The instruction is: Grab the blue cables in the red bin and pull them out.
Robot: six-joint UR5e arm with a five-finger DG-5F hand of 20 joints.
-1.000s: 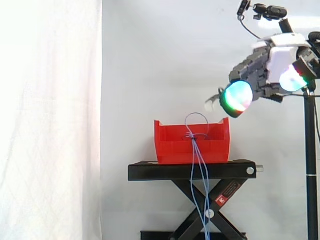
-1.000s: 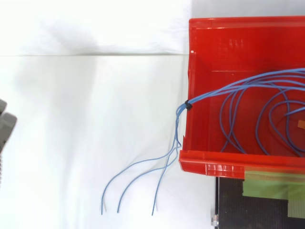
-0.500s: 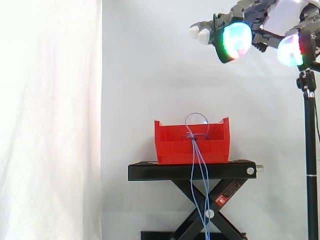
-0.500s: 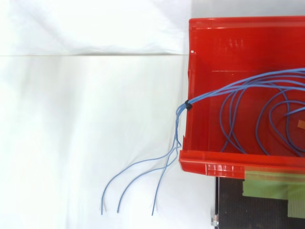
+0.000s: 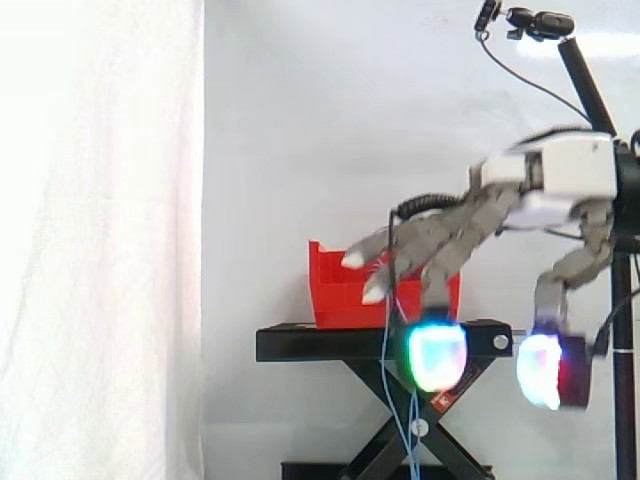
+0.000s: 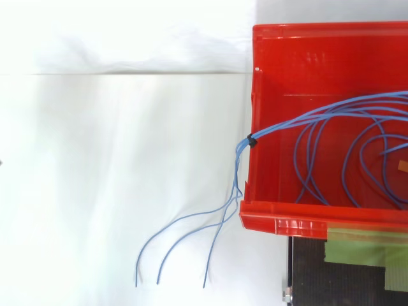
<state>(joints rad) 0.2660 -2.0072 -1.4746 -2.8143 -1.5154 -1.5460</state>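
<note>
1. The hand [image 5: 555, 180] comes in from the right at the height of the bin. Its grey fingers [image 5: 440, 235] are stretched and spread, and they hold nothing (thick pads glow under it).
2. The thin blue cables [image 6: 250, 141] lie in loops inside the smooth red bin [image 6: 280, 224]. A small black tie binds them at its wall, and three loose ends hang outside.
3. The bin stands on a black stand [image 5: 300, 343].

I am looking into a robotics test lab, not a home or a shop. A white curtain [image 5: 100, 250] screens off the background, and the work sits on a black scissor-lift stand [image 5: 385, 343] of the laboratory kind. A small camera [image 5: 540, 22] is mounted atop a black pole [image 5: 622, 380] beside it. The robot hand [image 5: 555, 175] has glowing pads [image 5: 437, 358], a plastic red bin [image 6: 306, 51] serves as fixture, and green tape [image 6: 357, 245] is stuck on the stand.
</note>
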